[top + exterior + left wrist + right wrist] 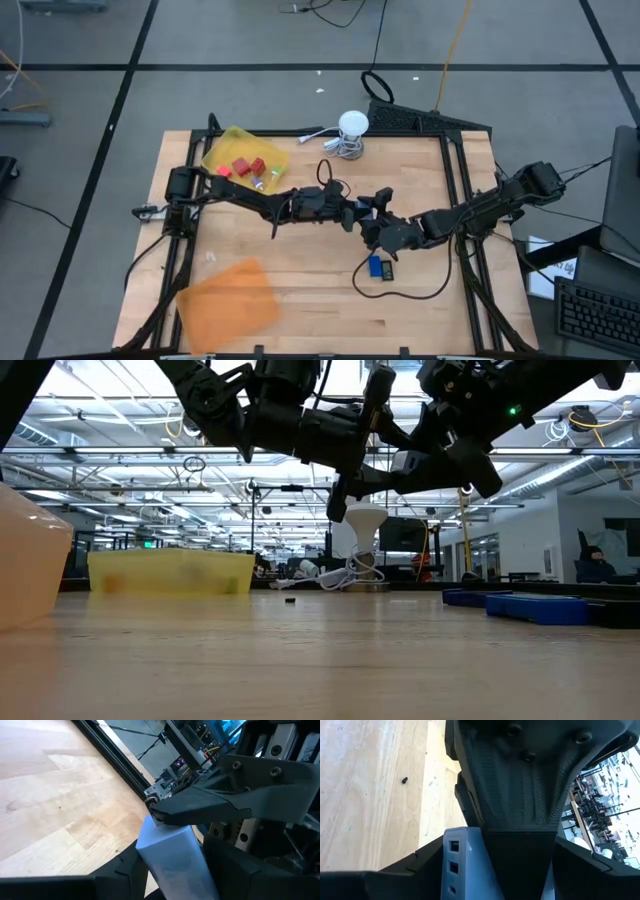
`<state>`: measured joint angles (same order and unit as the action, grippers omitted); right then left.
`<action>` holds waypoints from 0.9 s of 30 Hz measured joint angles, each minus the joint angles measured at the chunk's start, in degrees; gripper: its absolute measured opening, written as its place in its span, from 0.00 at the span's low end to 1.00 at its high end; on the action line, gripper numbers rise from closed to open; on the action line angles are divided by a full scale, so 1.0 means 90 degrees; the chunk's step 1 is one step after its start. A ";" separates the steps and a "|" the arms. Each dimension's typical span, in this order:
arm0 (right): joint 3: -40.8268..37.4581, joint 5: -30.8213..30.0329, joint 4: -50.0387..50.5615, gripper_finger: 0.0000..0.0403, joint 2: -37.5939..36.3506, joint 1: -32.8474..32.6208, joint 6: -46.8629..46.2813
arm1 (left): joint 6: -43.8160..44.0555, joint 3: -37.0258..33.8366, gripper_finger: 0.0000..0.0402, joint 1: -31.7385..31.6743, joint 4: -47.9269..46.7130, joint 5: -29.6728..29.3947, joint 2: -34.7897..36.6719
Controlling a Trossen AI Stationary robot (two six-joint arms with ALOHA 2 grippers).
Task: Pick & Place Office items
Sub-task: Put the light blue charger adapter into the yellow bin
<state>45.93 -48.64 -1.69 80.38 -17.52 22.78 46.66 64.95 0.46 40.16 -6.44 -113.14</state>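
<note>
Both arms meet above the table's middle, lifted clear of it. My left gripper (353, 212) and my right gripper (377, 228) are both shut on one light grey block (170, 855), which shows small square ports (453, 867) on one face. Red pieces (248, 167) lie in the yellow tray (222, 150) at the far left. A blue piece (380, 267) lies flat on the table below the right gripper, with a black cable looped beside it. A tiny black piece (290, 600) lies on the wood farther off. My left gripper holds the grey block's body (167, 870) pinched between its two fingers, coming level from the table's left; the block is lifted clear. My right gripper holds the same block from the table's right, its fingers on either side of the ported end (455, 847). One right finger (200, 807) lies across the block's end.
An orange tray (228, 300) lies at the near left. The white round object with a coiled cable (352, 125) stands at the far edge. Dark frame rails (463, 190) run along both sides. Bare wood lies between the trays and near the front edge.
</note>
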 joint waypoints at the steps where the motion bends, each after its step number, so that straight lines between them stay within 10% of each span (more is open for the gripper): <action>1: 0.0000 0.0002 -0.0002 0.68 0.0000 0.0002 -0.0010 | -0.0023 0.0000 0.44 -0.0020 0.0000 0.0015 0.0000; 27: 0.0005 0.0478 -0.0051 0.85 -0.0010 -0.0024 -0.1146 | -0.1150 -0.0007 0.30 -0.0161 -0.0577 0.0125 0.0164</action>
<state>45.98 -44.34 -2.15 80.29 -17.74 12.47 36.30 64.89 -0.99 34.97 -5.32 -111.66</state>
